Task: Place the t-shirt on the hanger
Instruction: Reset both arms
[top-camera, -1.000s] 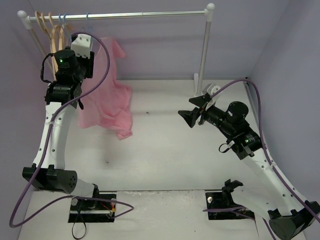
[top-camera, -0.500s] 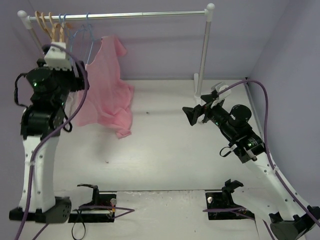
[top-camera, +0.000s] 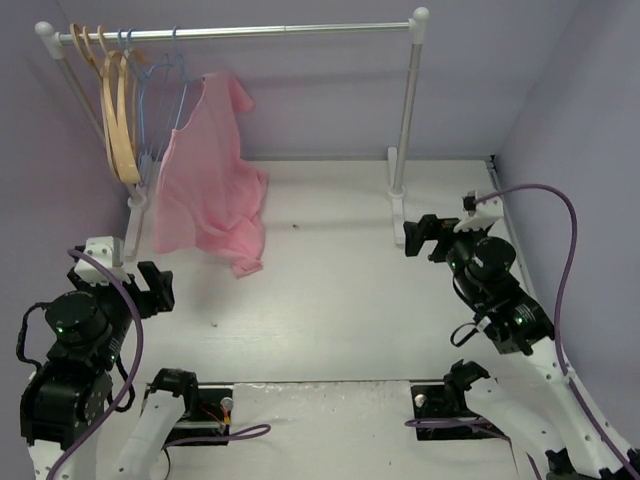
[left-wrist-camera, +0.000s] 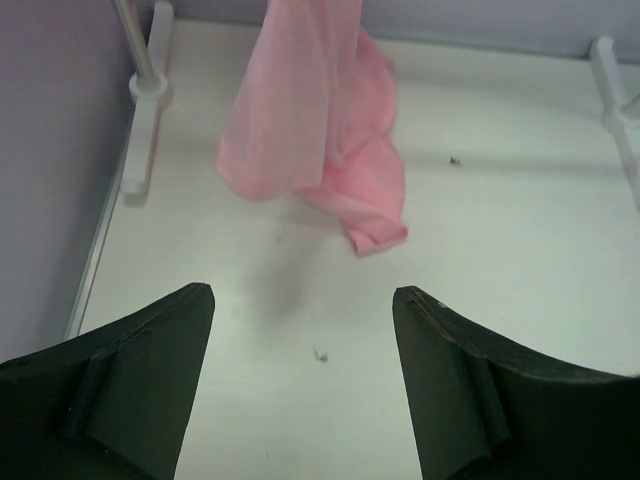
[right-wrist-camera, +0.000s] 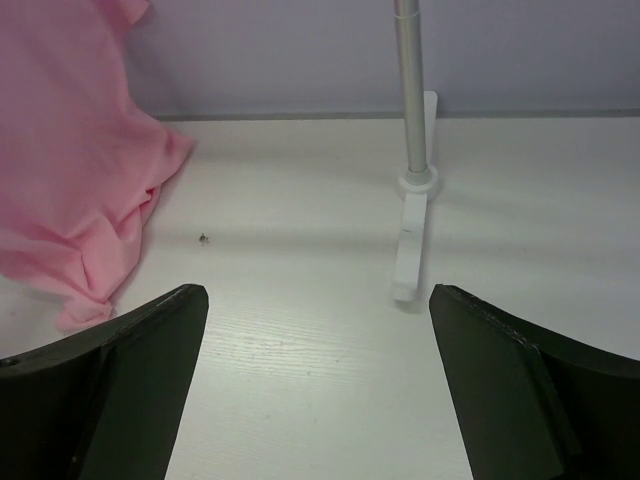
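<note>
**A:** What lies nearest the arms?

**B:** The white table (top-camera: 340, 310). A small speck (top-camera: 213, 323) sits at about eight o'clock from its middle, and a darker speck (top-camera: 295, 226) lies farther out at eleven.

**A:** And past those?

**B:** The rack's right post (top-camera: 405, 110) rises from a white foot (top-camera: 398, 215) at one o'clock. The left foot (left-wrist-camera: 140, 160) lies at ten o'clock, close to the wall.

**A:** Where is the t-shirt?

**B:** The pink t-shirt (top-camera: 205, 190) is at ten o'clock. It hangs from a light-blue wire hanger (top-camera: 181, 80) hooked over the rail (top-camera: 280, 30), and its lower end is bunched on the table. Just left of it on the rail hang more blue wire hangers (top-camera: 150, 100). The tan wooden hangers (top-camera: 120, 120) hang leftmost.

**A:** Anything in the way?

**B:** The right foot lies well below and ahead of the right gripper (right-wrist-camera: 318, 292), at its one o'clock in its own camera.

**A:** And the grippers themselves?

**B:** The left gripper (left-wrist-camera: 302, 295), at eight o'clock, has its jaws spread wide. It holds and touches nothing, and it is well apart from the t-shirt at its twelve. The right gripper, at two o'clock, is also spread wide and empty.
</note>
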